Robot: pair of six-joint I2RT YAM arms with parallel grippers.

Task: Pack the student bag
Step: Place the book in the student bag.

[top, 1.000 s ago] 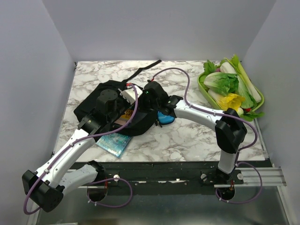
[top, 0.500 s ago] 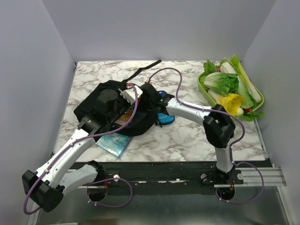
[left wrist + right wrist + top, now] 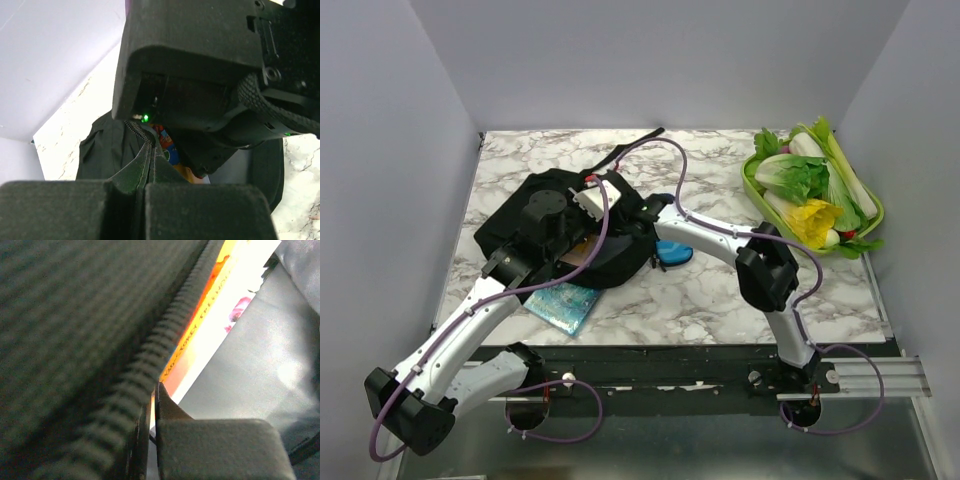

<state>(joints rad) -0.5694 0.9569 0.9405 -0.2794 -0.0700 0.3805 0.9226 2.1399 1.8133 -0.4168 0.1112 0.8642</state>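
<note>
Top external, soft student bag (image 3: 620,265), marble table (image 3: 720,292)

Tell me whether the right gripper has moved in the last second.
Yes. The right gripper moved left, farther from the green vegetable tray, reaching further over the student bag.

My student bag (image 3: 617,264) is a big, soft, black fabric backpack, slumped flat on the table (image 3: 720,290) at about 10 o'clock from its middle. Its mouth gapes toward 3 o'clock with the zip undone and the toothed edge lifted, and bright orange and yellow print shows inside. 1 long black strap (image 3: 640,140) trails off toward 1 o'clock, up to the back edge. My left pincer (image 3: 145,186) pinches a fold of its rim
</note>
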